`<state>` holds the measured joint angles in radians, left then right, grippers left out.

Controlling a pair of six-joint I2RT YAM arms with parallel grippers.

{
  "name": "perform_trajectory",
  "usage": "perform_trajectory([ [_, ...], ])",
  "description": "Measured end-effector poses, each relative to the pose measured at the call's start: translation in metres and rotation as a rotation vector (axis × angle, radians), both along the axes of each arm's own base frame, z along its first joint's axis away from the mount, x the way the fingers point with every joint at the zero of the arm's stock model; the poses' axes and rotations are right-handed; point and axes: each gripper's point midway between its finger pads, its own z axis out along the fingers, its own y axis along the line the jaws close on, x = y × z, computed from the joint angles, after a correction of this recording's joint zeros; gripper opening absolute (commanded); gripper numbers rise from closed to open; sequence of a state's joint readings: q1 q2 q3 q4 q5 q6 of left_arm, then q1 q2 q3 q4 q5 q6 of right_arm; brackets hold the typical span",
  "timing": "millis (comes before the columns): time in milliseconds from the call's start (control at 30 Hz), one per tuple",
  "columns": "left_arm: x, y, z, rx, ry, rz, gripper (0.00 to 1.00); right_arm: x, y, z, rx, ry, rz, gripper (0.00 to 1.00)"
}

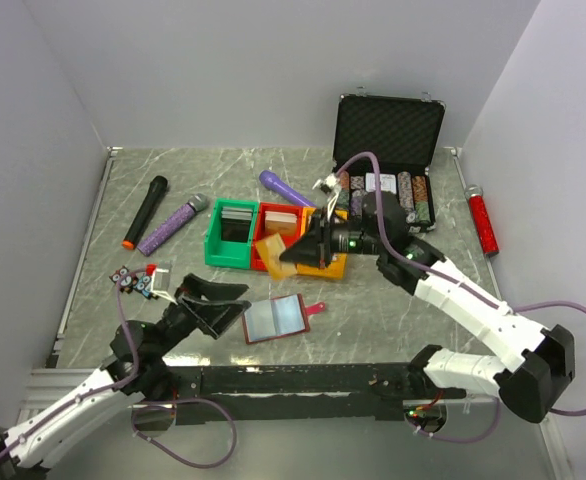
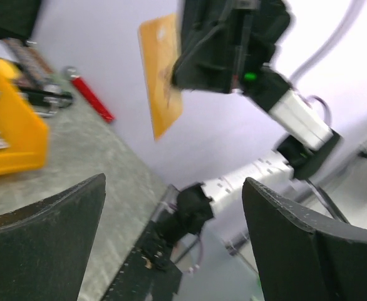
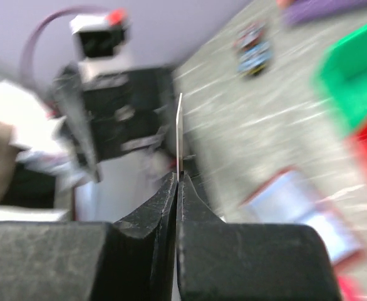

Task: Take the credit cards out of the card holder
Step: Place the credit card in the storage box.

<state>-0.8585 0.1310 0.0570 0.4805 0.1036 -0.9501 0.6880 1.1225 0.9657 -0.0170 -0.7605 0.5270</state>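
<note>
i see my left pincer [image 1: 221, 305] released, jaws spread wide, high over the worktop [image 1: 393, 310] and just beside the card holder [image 1: 275, 318]. the holder lies open and flat near the front edge, pale sleeves facing up. my right pincer [image 1: 291, 255] is clenched on an orange card [image 1: 268, 248], gripped by its edge and lifted off the worktop near the coloured bins [image 1: 235, 235], apart from the holder.

Table [image 1: 393, 320] centre: green bin [image 1: 229, 235] and red bin [image 1: 278, 225] side by side. Far-right corner: open black chip case [image 1: 388, 130]. Right edge: red tube [image 1: 484, 222]. Left side: two microphones, black [image 1: 145, 212] and purple [image 1: 173, 224].
</note>
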Motion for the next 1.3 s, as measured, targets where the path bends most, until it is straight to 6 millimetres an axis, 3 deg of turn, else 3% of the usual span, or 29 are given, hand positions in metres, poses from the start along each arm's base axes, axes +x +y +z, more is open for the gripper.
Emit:
perform_trajectory([
  [67, 0.009, 0.009, -0.002, 0.019, 0.039, 0.072, 0.93, 0.018, -0.002, 0.008, -0.028, -0.094, -0.067, 0.01],
  [167, 0.022, 0.024, -0.001, 0.058, 0.096, 0.18, 0.93, 0.05, -0.002, 0.005, -0.112, -0.277, -0.124, 0.0],
  [400, 0.039, 0.036, -0.013, 0.157, 0.185, 0.297, 0.91, 0.143, 0.008, -0.041, -0.467, -0.441, -0.172, 0.0],
  [533, 0.043, 0.036, -0.032, 0.219, 0.23, 0.316, 0.91, 0.173, 0.002, -0.065, -0.583, -0.481, -0.147, 0.0],
  [733, 0.042, 0.044, -0.033, 0.228, 0.243, 0.341, 0.91, 0.194, -0.003, -0.088, -0.676, -0.545, -0.073, 0.0],
  [933, 0.043, 0.053, -0.033, 0.22, 0.248, 0.375, 0.91, 0.192, -0.003, -0.109, -0.728, -0.642, 0.083, 0.0],
  [1100, 0.045, 0.055, -0.036, 0.231, 0.26, 0.394, 0.91, 0.19, -0.001, -0.113, -0.727, -0.706, 0.158, 0.0],
  [1300, 0.046, 0.054, -0.04, 0.245, 0.267, 0.394, 0.91, 0.199, 0.008, -0.128, -0.739, -0.718, 0.228, 0.0],
])
